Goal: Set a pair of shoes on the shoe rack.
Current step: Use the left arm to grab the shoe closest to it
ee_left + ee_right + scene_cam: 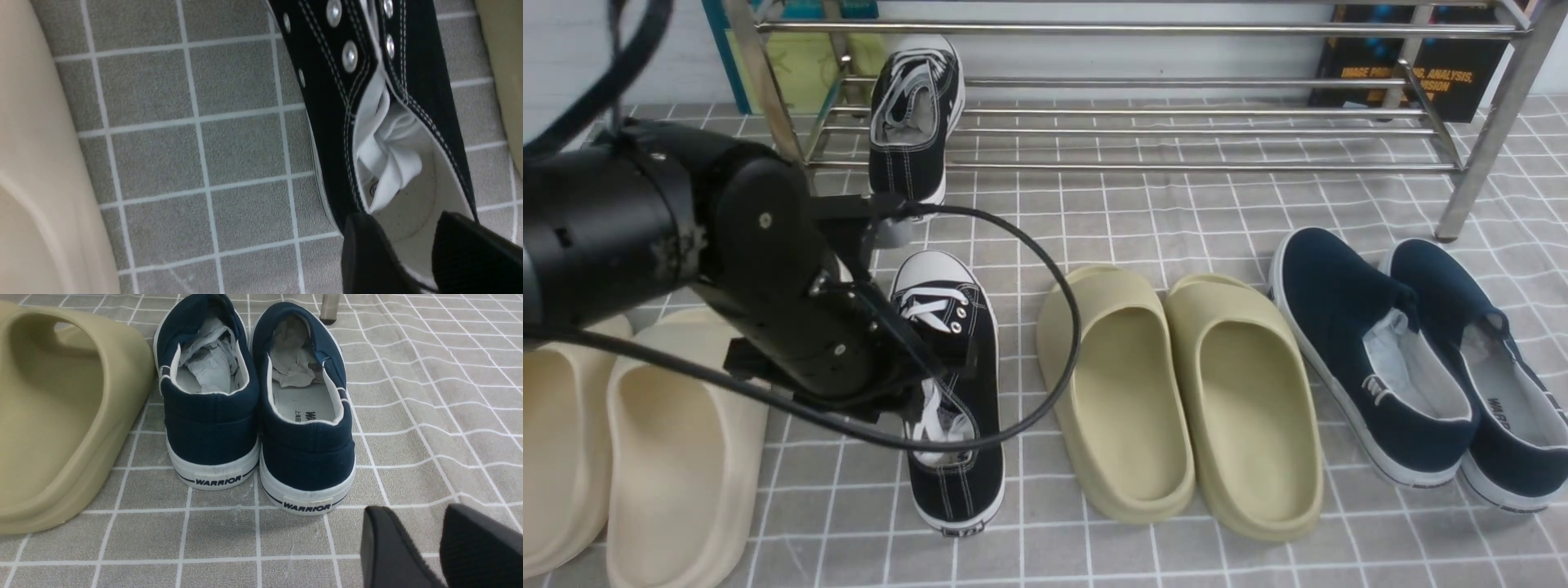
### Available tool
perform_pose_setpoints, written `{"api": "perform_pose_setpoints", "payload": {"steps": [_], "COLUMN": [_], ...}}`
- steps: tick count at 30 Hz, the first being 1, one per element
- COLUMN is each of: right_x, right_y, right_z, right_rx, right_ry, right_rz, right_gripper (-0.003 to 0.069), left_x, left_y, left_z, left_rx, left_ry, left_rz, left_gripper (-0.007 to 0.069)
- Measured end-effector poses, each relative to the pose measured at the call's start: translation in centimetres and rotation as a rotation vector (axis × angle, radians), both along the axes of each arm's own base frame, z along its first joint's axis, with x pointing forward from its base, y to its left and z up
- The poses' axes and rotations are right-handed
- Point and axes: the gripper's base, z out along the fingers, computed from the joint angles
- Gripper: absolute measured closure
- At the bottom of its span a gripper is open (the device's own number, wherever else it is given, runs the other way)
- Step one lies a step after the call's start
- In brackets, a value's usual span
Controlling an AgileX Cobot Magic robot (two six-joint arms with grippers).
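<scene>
Front view: 1 black sneaker [913, 114] sits at the left end of the shoe rack [1176, 131], toe pointing away. The second sneaker [956, 392] lies on the tabletop [1094, 212] between the cream slides [678, 457] and the olive slides [1176, 392], with the left arm [768, 269] hanging over its heel half. Navy slip-ons [1413, 367] lie to the right.

Left wrist view: the left gripper [404, 220] is spread, its 2 fingers [367, 257] over the second sneaker's heel opening, 1 near each side wall; whether they touch it is unclear.

Right wrist view: the right gripper [416, 514] is spread and holds nothing, just behind the navy slip-ons' heels.
</scene>
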Motion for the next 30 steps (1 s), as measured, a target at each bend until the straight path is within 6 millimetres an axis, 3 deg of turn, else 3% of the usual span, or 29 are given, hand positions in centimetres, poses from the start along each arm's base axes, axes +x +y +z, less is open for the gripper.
{"api": "perform_pose_setpoints", "payload": {"steps": [8, 16, 26, 30], "right_x": [0.0, 0.0, 0.0, 0.0], "right_y": [0.0, 0.0, 0.0, 0.0], "right_z": [0.0, 0.0, 0.0, 0.0], "right_rx": [0.0, 0.0, 0.0, 0.0], "right_ry": [0.0, 0.0, 0.0, 0.0], "right_rz": [0.0, 0.0, 0.0, 0.0], "right_gripper": [0.0419, 0.0419, 0.0419, 0.0419], "left_x": [1.0, 1.8, 2.4, 2.4], "left_y": [-0.4, -0.8, -1.0, -0.8], "left_z": [-2.6, -4.8, -6.0, -5.9], "left_rx": [0.028, 0.041, 0.053, 0.075], "left_ry": [0.075, 0.118, 0.113, 0.113], "left_rz": [0.025, 0.05, 0.049, 0.04], "left_gripper": [0.0288, 0.0316, 0.0598, 0.0637]}}
